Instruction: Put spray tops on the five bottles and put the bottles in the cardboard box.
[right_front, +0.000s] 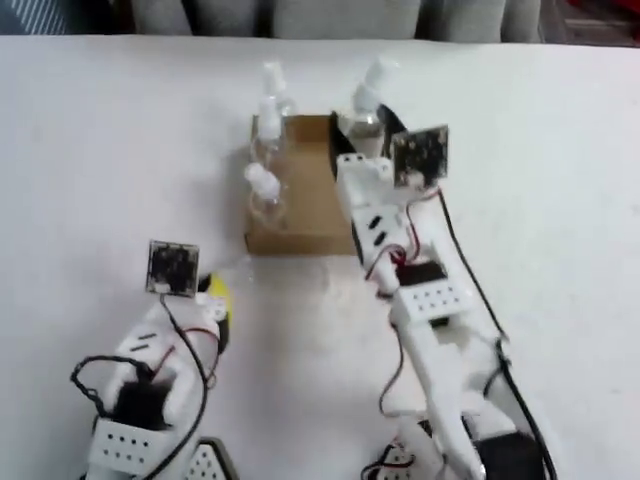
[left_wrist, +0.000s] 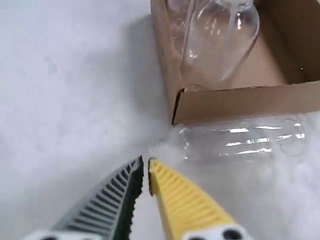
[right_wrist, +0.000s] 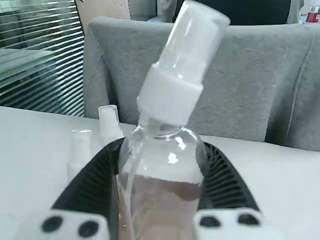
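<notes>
The cardboard box (right_front: 305, 200) sits mid-table with three topped clear bottles (right_front: 268, 110) (right_front: 264, 190) standing along one side. My right gripper (right_front: 362, 135) is shut on a fourth clear bottle (right_wrist: 160, 195) with a white spray top (right_wrist: 182, 60), held upright and slightly tilted over the box's other side. One more clear bottle (left_wrist: 240, 145) lies on its side on the table against the box's near wall (left_wrist: 240, 102), its open neck toward my left gripper (left_wrist: 145, 167). That gripper is shut on nothing, just short of the neck.
Grey chairs (right_wrist: 260, 80) stand behind the table's far edge. The white table (right_front: 120, 150) spreads wide on both sides of the box. The right arm's body (right_front: 420, 290) stretches from the near edge to the box.
</notes>
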